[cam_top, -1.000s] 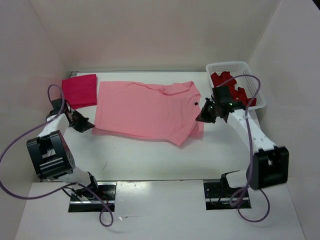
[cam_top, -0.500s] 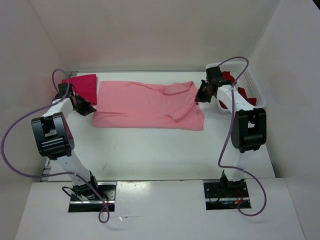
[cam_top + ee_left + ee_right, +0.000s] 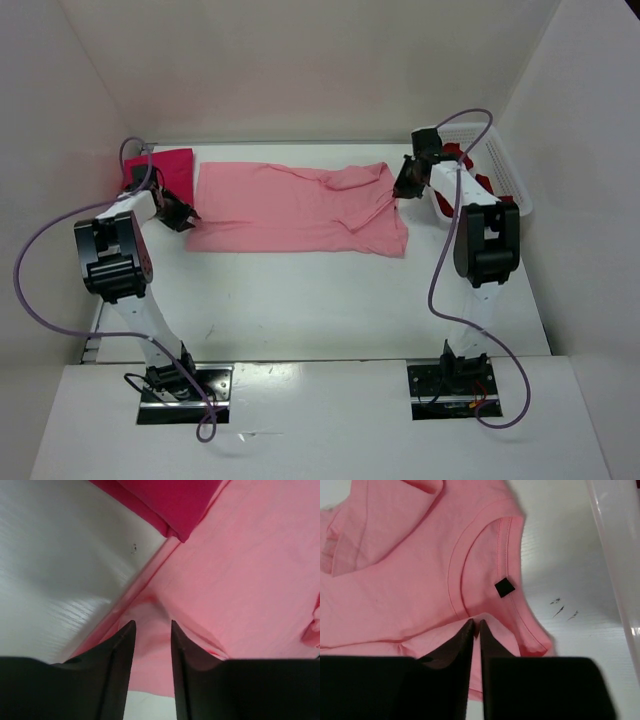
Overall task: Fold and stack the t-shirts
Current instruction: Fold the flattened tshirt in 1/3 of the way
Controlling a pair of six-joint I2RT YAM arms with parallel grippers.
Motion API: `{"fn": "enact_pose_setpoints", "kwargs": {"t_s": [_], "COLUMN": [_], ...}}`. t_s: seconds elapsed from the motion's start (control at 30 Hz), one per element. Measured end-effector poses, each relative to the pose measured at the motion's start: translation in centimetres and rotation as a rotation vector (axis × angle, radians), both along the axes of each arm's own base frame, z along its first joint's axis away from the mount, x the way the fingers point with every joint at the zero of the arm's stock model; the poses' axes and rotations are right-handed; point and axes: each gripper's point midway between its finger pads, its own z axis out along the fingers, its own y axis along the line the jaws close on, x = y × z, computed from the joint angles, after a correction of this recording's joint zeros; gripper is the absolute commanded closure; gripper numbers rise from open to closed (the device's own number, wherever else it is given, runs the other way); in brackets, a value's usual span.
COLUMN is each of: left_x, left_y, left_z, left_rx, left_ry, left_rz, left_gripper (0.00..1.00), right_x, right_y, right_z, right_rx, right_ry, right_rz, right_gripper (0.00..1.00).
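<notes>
The light pink t-shirt (image 3: 290,205) lies folded lengthwise across the back of the table. My left gripper (image 3: 183,214) is at its left end. In the left wrist view its jaws (image 3: 152,623) stand apart, with a ridge of the light pink t-shirt (image 3: 250,580) between them. My right gripper (image 3: 402,188) is at the right end by the collar, and in the right wrist view it (image 3: 476,622) is shut on a fold of the shirt (image 3: 395,580). The magenta t-shirt (image 3: 165,165) lies folded at the back left and shows in the left wrist view (image 3: 175,500). The dark red t-shirt (image 3: 458,152) lies in the basket.
A white perforated basket (image 3: 490,140) stands at the back right, just right of my right arm; its wall (image 3: 615,555) shows in the right wrist view. White walls close in the table at the back and on both sides.
Both grippers moved toward the back, carrying the light pink shirt's near edge over. The shirt now lies narrower front to back.
</notes>
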Motion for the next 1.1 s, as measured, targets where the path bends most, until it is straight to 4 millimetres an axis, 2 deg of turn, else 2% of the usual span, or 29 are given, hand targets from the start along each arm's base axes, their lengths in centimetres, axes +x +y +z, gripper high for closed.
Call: {"fn": "enact_pose_setpoints", "kwargs": {"t_s": [0.07, 0.13, 0.2, 0.23, 0.27, 0.3, 0.37, 0.43, 0.47, 0.5, 0.53, 0.6, 0.63, 0.7, 0.83, 0.87, 1.03, 1.1], "left_x": [0.0, -0.8, -2.0, -2.5, -3.0, -3.3, -4.2, -5.3, -6.0, -6.8, -7.6, -8.7, -9.0, -9.3, -8.6, -8.3, -7.2, -7.1], "left_y": [0.0, -0.1, 0.0, 0.2, 0.3, 0.3, 0.3, -0.1, -0.2, -0.4, -0.7, -0.9, -0.9, -0.9, -0.7, -0.7, -0.6, -0.7], "left_z": [0.4, 1.3, 3.2, 4.4, 5.5, 6.4, 7.5, 6.6, 5.5, 4.2, 2.8, 0.4, -0.5, -1.8, -2.0, -2.1, -2.5, -2.5], "left_rx": [0.005, 0.018, 0.032, 0.044, 0.055, 0.063, 0.069, 0.056, 0.044, 0.029, 0.007, -0.028, -0.041, -0.06, -0.074, -0.076, -0.089, -0.096], "left_ry": [-0.015, -0.036, -0.069, -0.095, -0.123, -0.149, -0.187, -0.175, -0.15, -0.115, -0.075, -0.005, 0.022, 0.057, 0.042, 0.039, 0.02, 0.016], "left_rz": [0.001, 0.007, 0.018, 0.027, 0.033, 0.036, 0.041, 0.039, 0.04, 0.042, 0.041, 0.048, 0.052, 0.058, 0.057, 0.056, 0.048, 0.045], "left_gripper": [0.52, 0.5, 0.49, 0.49, 0.5, 0.52, 0.55, 0.55, 0.55, 0.55, 0.53, 0.53, 0.53, 0.53, 0.62, 0.69, 0.94, 1.0], "right_x": [0.0, 0.0, -0.8, -1.6, -2.7, -3.9, -6.9, -9.7, -11.0, -12.4, -13.6, -15.5, -16.3, -16.7, -15.9, -15.7, -14.4, -13.9], "right_y": [0.0, -0.1, -0.2, -0.2, -0.2, -0.3, 0.0, 0.2, 0.3, 0.3, 0.2, 0.0, -0.1, -0.1, -0.4, -0.5, -0.8, -0.9], "right_z": [0.2, 0.9, 1.9, 2.4, 2.8, 3.2, 3.5, 2.8, 2.1, 0.8, -0.5, -2.9, -3.9, -4.9, -5.9, -6.1, -6.7, -6.9], "right_rx": [-0.002, -0.003, -0.004, -0.001, 0.007, 0.013, 0.052, 0.086, 0.099, 0.11, 0.113, 0.112, 0.11, 0.109, 0.089, 0.081, 0.068, 0.066], "right_ry": [-0.005, -0.022, -0.043, -0.058, -0.066, -0.068, -0.078, -0.06, -0.047, -0.012, 0.024, 0.094, 0.128, 0.16, 0.152, 0.149, 0.131, 0.124], "right_rz": [0.0, 0.002, 0.005, 0.006, 0.007, 0.007, 0.002, -0.003, -0.008, -0.018, -0.029, -0.053, -0.061, -0.068, -0.077, -0.082, -0.106, -0.118], "right_gripper": [0.66, 0.6, 0.58, 0.65, 0.88, 0.99, 1.0, 1.0, 0.97, 0.9, 0.77, 0.69, 0.61, 0.57, 0.57, 0.57, 0.82, 0.91]}}
